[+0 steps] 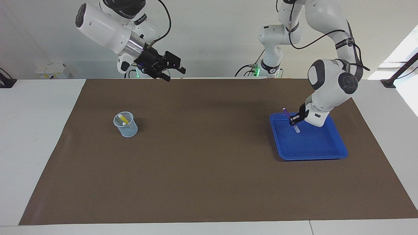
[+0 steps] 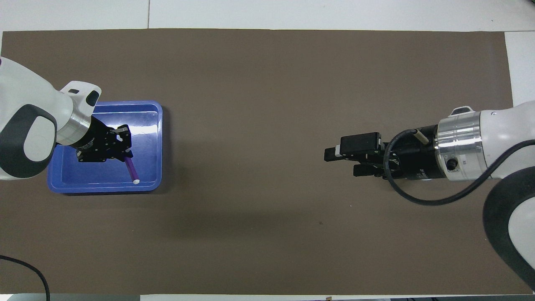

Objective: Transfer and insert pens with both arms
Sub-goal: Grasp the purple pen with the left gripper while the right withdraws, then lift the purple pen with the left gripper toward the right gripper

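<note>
Facing view: the left tool (image 1: 295,121) hangs over the blue tray (image 1: 329,150) at the left arm's end of the worktop (image 1: 209,182), clamped on the tilted purple pen (image 1: 286,114), pale end down; the yellow pen (image 1: 122,119) stands in the clear cup (image 1: 126,124) toward the right arm's end; the right tool (image 1: 174,73) waits raised, fingers apart, holding nothing.

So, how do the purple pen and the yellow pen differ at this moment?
The purple pen is gripped by the left gripper over the blue tray; the yellow pen stands free in the clear cup. Purple tilts in the air; yellow leans on the cup's wall. Both are slim.
</note>
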You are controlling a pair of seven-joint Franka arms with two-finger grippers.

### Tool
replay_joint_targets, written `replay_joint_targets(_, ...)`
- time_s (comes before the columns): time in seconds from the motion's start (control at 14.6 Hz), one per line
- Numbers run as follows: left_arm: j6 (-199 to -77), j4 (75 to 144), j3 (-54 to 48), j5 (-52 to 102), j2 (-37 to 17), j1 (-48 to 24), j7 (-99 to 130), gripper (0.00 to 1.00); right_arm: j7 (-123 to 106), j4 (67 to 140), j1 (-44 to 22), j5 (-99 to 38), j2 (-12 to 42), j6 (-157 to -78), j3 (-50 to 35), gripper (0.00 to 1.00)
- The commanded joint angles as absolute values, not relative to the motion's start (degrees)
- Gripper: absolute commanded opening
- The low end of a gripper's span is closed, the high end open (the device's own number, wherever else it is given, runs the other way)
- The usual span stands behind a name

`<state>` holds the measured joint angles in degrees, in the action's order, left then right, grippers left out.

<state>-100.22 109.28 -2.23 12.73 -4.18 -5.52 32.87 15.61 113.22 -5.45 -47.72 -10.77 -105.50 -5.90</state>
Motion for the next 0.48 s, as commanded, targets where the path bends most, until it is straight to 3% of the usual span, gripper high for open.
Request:
replay_joint_targets(0.0,-97.0,110.0,-1.8,19.5,1.0,-7.7,45.7,0.0,18.4,116.8,-7.6,-52.5,-12.3,-111.6,-6.0,1.0)
replay_joint_targets(0.41,-97.9,110.7,-1.8,33.2,5.5,-13.9,74.4,0.0,25.4,119.7,-17.1,-56.4,-12.7,-127.9,-6.0,1.0)
